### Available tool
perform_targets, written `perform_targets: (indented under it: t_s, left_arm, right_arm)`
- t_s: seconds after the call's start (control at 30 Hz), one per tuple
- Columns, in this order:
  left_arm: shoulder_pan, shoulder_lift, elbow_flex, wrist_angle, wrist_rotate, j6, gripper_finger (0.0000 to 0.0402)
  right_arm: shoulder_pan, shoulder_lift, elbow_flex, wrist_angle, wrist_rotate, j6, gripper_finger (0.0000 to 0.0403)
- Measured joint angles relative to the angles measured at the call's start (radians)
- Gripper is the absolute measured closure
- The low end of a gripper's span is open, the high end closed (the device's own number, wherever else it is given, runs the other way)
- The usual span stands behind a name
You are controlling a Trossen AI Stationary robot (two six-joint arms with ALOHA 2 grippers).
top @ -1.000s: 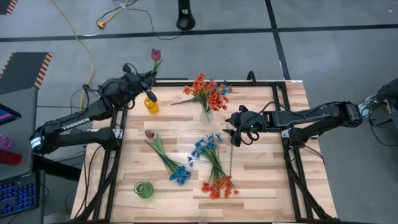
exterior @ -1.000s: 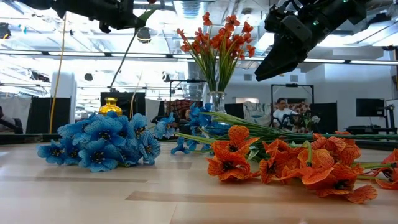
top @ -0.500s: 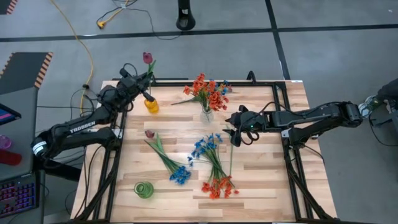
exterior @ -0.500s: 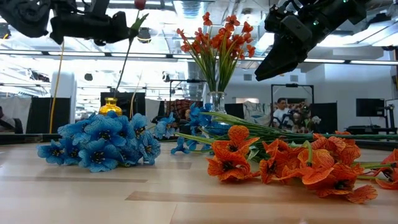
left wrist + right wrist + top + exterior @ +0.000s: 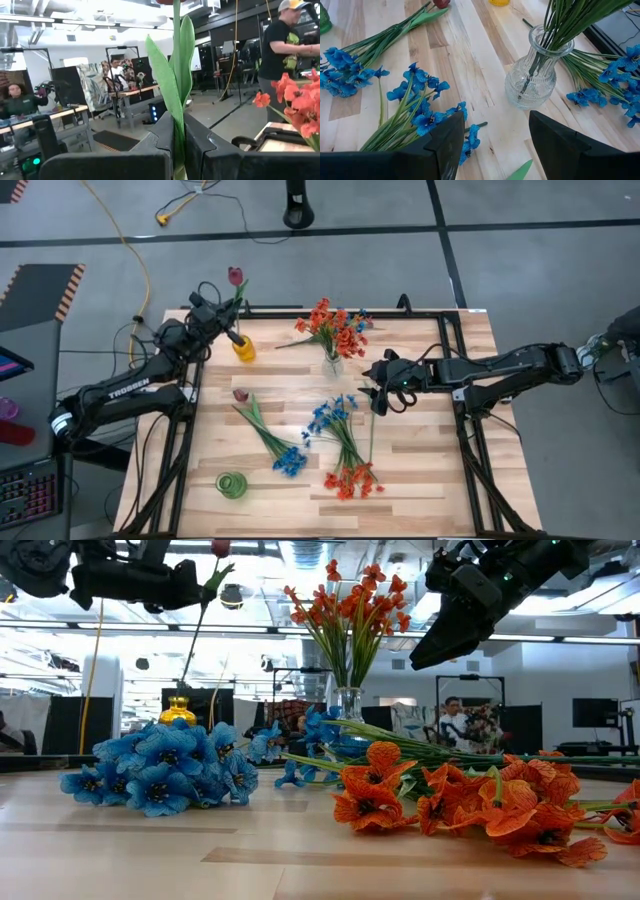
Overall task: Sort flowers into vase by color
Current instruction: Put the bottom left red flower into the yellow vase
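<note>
Bare wood of the tabletop [image 5: 440,470] lies open along the right side and the near right corner, and also along the left edge between the yellow vase [image 5: 244,348] and the green vase [image 5: 231,484]. The middle is crowded: the clear vase [image 5: 332,364] with its orange bouquet [image 5: 333,328] stands tall at the back centre, and loose blue sprigs [image 5: 332,416], an orange-red sprig [image 5: 352,479], another blue sprig [image 5: 290,461] and a maroon tulip [image 5: 241,395] lie spread across the centre and front. The right tool [image 5: 378,389] hovers, fingers apart, just beside the clear vase. The left tool [image 5: 228,308], clamped on a tulip stem [image 5: 176,75], blocks the space over the yellow vase.
</note>
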Motion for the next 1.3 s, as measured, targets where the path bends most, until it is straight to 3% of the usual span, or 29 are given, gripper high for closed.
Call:
perform_targets:
  t_s: [0.5,0.9,1.07,1.3]
  left_arm:
    - [0.0,0.002,-0.08,-0.011,-0.131,0.0,0.0398]
    - [-0.001,0.003,-0.085,-0.172,-0.258,-0.006,0.0363]
    - [-0.001,0.002,-0.085,-0.182,-0.261,-0.019,0.0324]
    - [-0.001,0.0,-0.085,-0.198,-0.263,-0.058,0.0237]
  right_arm:
    - [0.0,0.0,0.0,0.002,0.0,0.0,0.0152]
    - [0.0,0.0,0.0,0.007,0.0,0.0,0.0152]
    - [0.0,0.0,0.0,0.007,0.0,0.0,0.0152]
    - [0.0,0.0,0.0,0.007,0.0,0.0,0.0152]
